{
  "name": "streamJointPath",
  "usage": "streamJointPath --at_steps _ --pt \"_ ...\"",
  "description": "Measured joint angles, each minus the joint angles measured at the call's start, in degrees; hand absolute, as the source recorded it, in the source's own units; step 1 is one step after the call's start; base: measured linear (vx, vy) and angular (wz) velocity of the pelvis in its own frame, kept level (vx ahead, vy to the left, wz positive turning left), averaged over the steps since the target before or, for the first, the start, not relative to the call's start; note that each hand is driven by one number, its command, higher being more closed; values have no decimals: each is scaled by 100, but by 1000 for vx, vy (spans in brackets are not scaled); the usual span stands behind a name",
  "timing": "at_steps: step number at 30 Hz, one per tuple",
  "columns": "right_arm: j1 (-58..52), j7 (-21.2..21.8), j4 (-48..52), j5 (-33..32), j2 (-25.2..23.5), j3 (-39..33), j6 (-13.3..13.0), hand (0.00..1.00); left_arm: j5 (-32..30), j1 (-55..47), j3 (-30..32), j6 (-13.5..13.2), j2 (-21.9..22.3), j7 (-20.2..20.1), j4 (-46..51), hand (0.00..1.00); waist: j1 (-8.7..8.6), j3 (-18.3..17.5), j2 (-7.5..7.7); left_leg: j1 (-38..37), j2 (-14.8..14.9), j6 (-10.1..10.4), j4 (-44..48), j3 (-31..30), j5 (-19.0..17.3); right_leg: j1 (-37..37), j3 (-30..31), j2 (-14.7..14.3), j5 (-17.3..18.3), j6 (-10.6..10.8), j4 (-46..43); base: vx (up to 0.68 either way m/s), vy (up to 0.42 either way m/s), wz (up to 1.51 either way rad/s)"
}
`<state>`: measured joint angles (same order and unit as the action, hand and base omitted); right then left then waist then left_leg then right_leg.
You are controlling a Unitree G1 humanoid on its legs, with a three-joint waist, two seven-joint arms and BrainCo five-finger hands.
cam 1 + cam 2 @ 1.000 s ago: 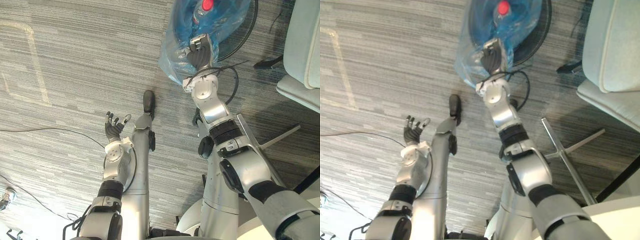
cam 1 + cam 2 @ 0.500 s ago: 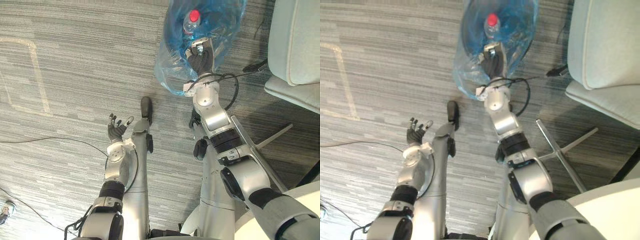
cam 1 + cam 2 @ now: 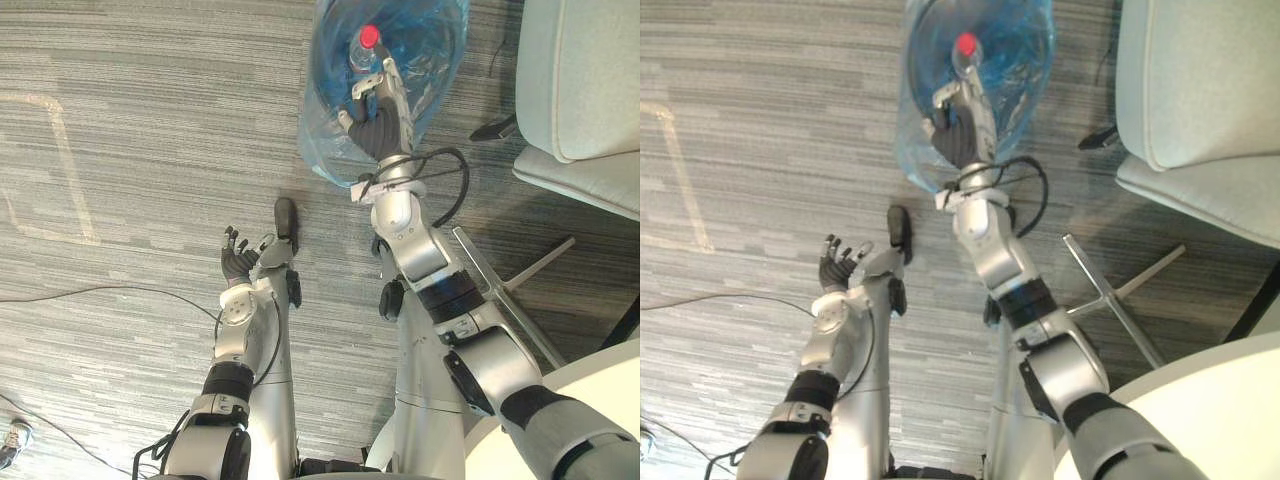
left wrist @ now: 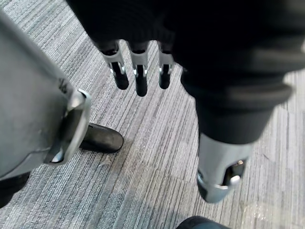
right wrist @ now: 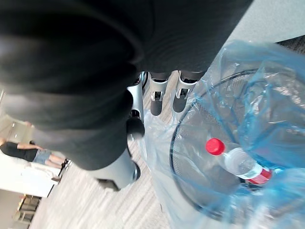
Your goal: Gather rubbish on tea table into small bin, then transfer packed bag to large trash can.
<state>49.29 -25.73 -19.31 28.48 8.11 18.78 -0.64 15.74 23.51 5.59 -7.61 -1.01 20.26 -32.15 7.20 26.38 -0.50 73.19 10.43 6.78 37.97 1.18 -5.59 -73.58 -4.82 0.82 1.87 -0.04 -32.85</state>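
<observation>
Lying just beyond the right hand's (image 3: 372,122) straight, unclenched fingers (image 5: 156,104), the crinkled translucent blue plastic bag (image 3: 325,140) drapes a black wire-mesh bin (image 5: 189,157) — clear red-capped bottle (image 5: 238,164) inside. Left hand (image 3: 238,265) — fingers spread, empty.

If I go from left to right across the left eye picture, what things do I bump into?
A pale line on the floor → left hand → blue bag with the red-capped bottle inside → pale chair.
</observation>
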Motion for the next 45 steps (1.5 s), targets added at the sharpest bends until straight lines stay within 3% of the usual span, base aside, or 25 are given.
streamJointPath --at_steps 18,31,45 --pt "-195 109 -1204 975 -157 237 348 0 4 1 19 34 12 97 -125 0 -98 8 16 -129 71 -53 -131 139 5 183 106 -77 -219 52 377 5 -49 -5" --pt "263 111 -1811 955 -341 127 461 0 61 7 61 -167 19 89 -196 0 -107 16 29 -129 53 -67 -298 139 81 204 89 -72 -281 78 553 -7 -47 1" --pt "1251 21 -2343 509 -341 -451 572 0 471 5 199 -305 28 77 -55 0 -88 30 17 50 -9 -50 -385 119 96 -46 47 1 -194 154 439 -17 -41 4"
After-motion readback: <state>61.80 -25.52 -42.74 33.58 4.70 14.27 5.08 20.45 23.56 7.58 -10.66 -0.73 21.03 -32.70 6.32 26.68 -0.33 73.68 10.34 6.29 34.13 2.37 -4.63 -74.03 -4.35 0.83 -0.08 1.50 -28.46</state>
